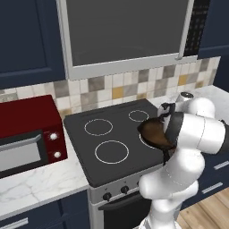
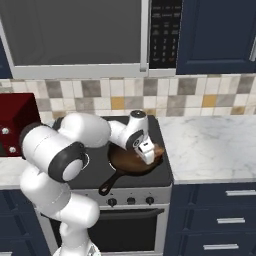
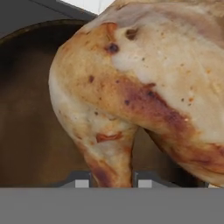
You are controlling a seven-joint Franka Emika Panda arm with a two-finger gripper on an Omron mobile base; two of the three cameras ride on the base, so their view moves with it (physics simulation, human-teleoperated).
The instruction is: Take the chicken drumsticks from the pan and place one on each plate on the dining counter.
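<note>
Closest to your hand camera, the gripper (image 3: 110,179) has its two tips pinched on the narrow end of the pale tan chicken drumstick (image 3: 144,87), which lies inside the pan (image 3: 26,109). From the right base camera you see the gripper (image 2: 148,154) down over the right part of the pan (image 2: 125,162), whose handle points toward the stove's front edge. The pan sits on the black stovetop (image 1: 103,129). Left of the stovetop stands a red microwave (image 1: 27,134); behind it runs the tiled backsplash (image 1: 112,87).
</note>
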